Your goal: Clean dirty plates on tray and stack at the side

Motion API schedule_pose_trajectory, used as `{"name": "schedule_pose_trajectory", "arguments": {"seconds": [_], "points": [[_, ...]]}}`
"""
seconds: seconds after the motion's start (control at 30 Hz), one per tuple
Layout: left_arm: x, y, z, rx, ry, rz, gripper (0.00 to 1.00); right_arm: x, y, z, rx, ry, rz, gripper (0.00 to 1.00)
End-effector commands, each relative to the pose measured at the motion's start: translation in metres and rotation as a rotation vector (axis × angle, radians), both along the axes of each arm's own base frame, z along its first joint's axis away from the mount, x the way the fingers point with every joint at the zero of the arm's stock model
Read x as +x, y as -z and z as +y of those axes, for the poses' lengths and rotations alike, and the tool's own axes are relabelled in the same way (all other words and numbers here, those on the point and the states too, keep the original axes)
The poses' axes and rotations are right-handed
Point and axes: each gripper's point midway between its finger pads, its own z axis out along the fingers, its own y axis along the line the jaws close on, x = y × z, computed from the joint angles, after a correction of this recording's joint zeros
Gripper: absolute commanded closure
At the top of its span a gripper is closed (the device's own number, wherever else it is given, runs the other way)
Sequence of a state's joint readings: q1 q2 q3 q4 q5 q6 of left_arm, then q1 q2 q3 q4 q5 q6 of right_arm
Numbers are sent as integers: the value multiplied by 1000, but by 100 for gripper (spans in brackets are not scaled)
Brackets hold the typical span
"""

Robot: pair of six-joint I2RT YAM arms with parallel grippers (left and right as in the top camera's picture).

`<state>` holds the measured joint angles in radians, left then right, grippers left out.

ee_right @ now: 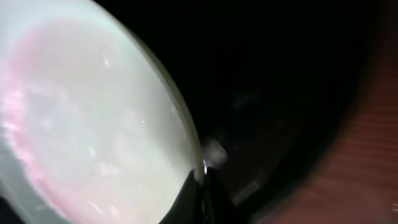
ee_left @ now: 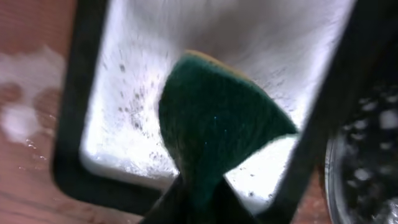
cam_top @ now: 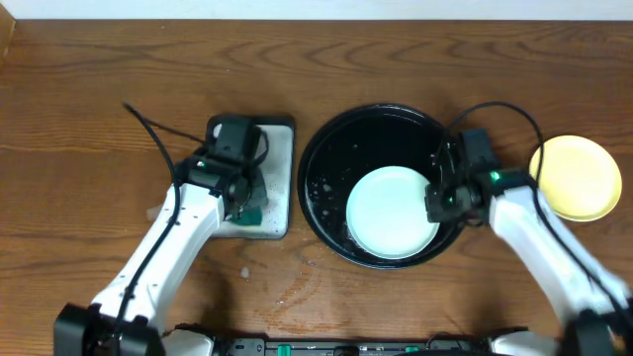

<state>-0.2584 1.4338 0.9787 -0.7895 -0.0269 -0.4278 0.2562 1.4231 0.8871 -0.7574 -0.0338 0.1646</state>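
Left hand point(ee_left: 189, 202) clamped on green sponge point(ee_left: 217, 124), over the wet silver tray point(ee_left: 124, 112), centre-left in overhead; can't tell if the sponge touches it. Foam point(ee_left: 22, 106) on worktop point(cam_top: 99, 99) beside that tray. Right hand point(ee_right: 203, 186) clenched on the right rim of the mint plate point(ee_right: 93, 124), which has a pink film on its face. That plate sits in the lower half of the black tray point(cam_top: 326, 148), mid-frame. Yellow plate point(cam_top: 576, 178) lies on bare worktop at the right edge, apart from the black tray.
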Motion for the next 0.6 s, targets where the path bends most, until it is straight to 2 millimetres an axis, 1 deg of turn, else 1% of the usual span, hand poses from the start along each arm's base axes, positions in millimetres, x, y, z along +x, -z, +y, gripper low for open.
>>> {"name": "schedule_pose_trajectory", "arguments": {"seconds": [0.0,0.07,0.17,0.27,0.37,0.43,0.5,0.57], "points": [[-4,8,1,-79,-6,27,70,2,-41,-15,-191,29,-185,99],[-2,6,4,-96,-23,17,61,2,-58,-15,-240,20,-261,99],[-1,-3,5,-119,-22,-11,55,3,-83,-18,-316,18,-372,99],[0,-18,2,-142,9,-62,51,2,-104,-21,-383,24,-463,99],[-1,-37,1,-160,17,-129,46,-1,-116,-15,-416,3,-524,99],[-2,-52,1,-169,21,-180,40,-2,-122,-10,-442,-17,-556,99],[-6,-66,0,-184,27,-225,35,-4,-128,-5,-478,-35,-592,99],[-12,-78,-1,-198,32,-262,32,-7,-134,1,-512,-57,-631,99]]}}
